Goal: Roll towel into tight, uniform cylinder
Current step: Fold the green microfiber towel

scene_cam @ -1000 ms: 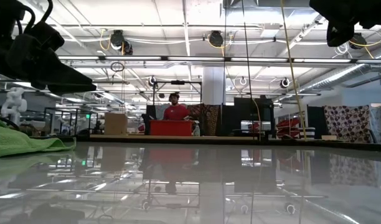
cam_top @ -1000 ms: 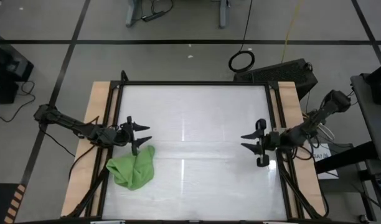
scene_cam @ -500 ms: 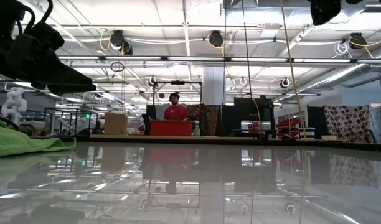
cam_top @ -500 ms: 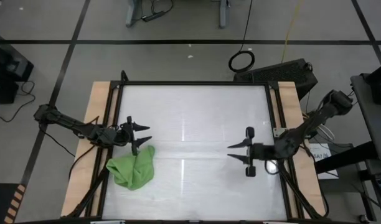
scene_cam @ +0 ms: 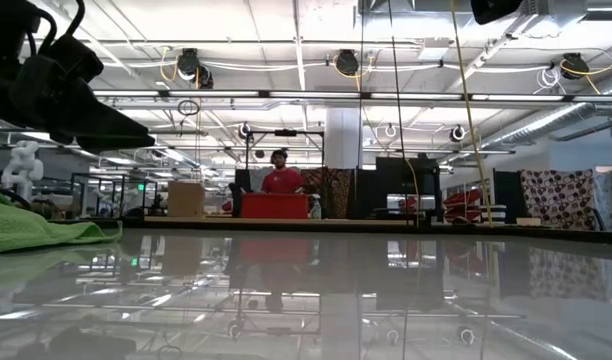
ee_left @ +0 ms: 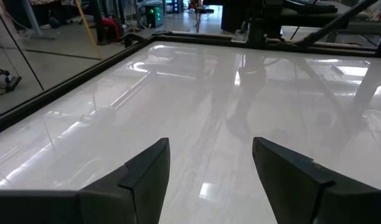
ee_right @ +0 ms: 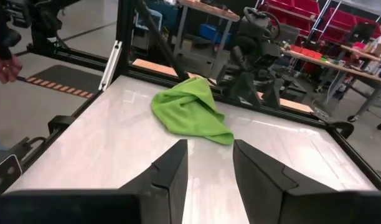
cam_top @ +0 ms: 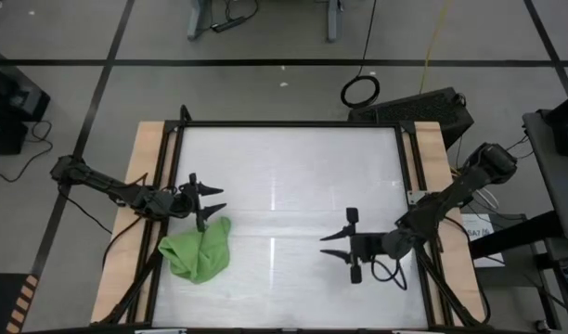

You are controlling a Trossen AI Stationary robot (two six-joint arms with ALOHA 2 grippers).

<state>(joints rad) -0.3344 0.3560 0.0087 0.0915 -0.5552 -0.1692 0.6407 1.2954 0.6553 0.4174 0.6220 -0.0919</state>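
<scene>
The lime-green towel (cam_top: pixel 199 249) lies crumpled in a loose heap on the white table's near left part, and shows in the right wrist view as the towel (ee_right: pixel 190 112) and in the low view as the towel (scene_cam: pixel 36 228). My left gripper (cam_top: pixel 219 199) hovers open just beyond the towel's far side, pointing toward the table's right; its fingers (ee_left: pixel 209 149) frame bare tabletop. My right gripper (cam_top: pixel 325 245) is open over the table's near right part, pointing at the towel from a good distance away; nothing is between its fingers (ee_right: pixel 210 155).
A black frame rail (cam_top: pixel 409 186) and wooden side strips (cam_top: pixel 140 186) border the white tabletop. Bare table lies between my right gripper and the towel. A person's hand (ee_right: pixel 0 62) shows beyond the table's edge in the right wrist view; a person (scene_cam: pixel 282 178) stands far behind.
My right gripper has moved from near the table's right edge toward the left and a little toward the near edge, closing on the towel, and has rolled somewhat; its fingers keep the same gap. The towel has not moved.
</scene>
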